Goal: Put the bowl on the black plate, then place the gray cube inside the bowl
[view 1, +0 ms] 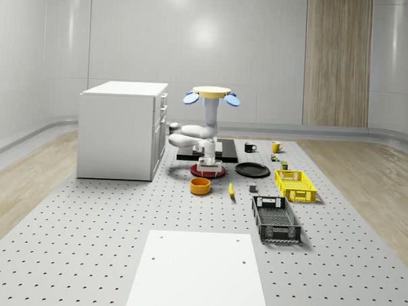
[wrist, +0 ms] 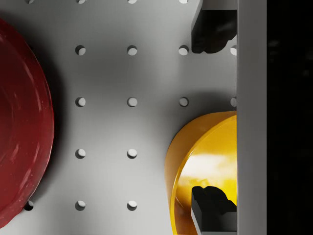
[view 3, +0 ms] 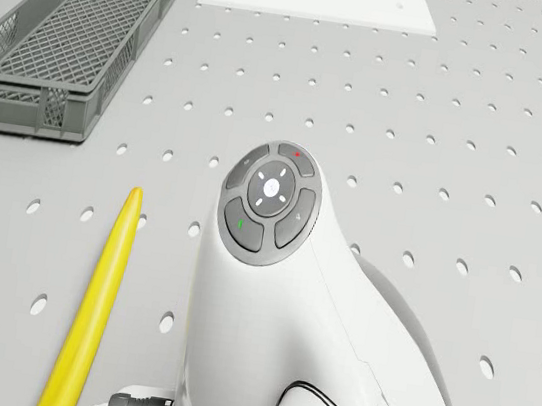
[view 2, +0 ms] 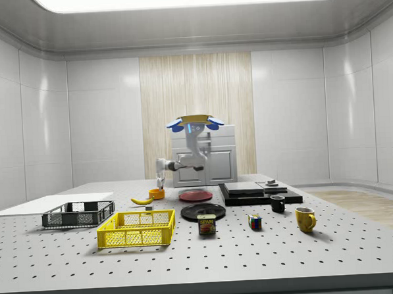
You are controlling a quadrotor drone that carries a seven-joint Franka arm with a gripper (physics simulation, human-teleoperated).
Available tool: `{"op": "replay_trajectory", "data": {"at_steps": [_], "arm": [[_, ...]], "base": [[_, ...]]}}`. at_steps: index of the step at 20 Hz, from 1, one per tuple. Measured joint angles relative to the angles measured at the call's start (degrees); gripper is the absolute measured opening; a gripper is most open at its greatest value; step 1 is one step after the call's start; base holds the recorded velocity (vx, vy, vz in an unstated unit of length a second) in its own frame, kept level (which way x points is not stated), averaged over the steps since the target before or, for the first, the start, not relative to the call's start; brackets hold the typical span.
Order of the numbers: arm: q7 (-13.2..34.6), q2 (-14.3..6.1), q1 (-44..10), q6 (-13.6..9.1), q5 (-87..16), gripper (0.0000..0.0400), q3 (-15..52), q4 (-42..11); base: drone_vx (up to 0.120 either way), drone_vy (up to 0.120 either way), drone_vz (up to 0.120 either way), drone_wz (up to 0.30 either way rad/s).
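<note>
The orange bowl [view 1: 200,185] stands on the perforated table just in front of a red plate [view 1: 208,171]. The black plate [view 1: 252,170] lies to the whole-scene view's right of them. A small gray cube [view 1: 253,189] sits in front of the black plate. The drone [view 1: 213,92] hovers above the red plate, its arm reaching down. My gripper [wrist: 211,120] is open just over the bowl [wrist: 205,166]; one fingertip [wrist: 212,208] is above the bowl's inside, the other [wrist: 210,32] over bare table beyond its rim. From the side, the gripper [view 2: 161,183] hangs right over the bowl [view 2: 157,194].
A banana [view 1: 231,189] lies beside the bowl. A yellow crate [view 1: 295,185] and a gray crate [view 1: 275,218] stand to the right. A white cabinet [view 1: 120,129] stands left, a black platform [view 1: 228,151] behind, with mugs [view 1: 249,147] and small items nearby. A white sheet [view 1: 197,271] covers the front.
</note>
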Motion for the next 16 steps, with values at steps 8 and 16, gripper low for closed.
{"op": "replay_trajectory", "data": {"at_steps": [8, 16], "arm": [[0.1, -0.8, -0.2, 0.7, 0.3, 0.0400, 0.1, 0.0], [0.2, -1.6, -0.5, 2.1, -1.4, 0.0400, -1.9, 0.4]], "base": [[0.120, 0.025, 0.000, 0.000], [0.020, 0.000, 0.000, 0.000]]}}
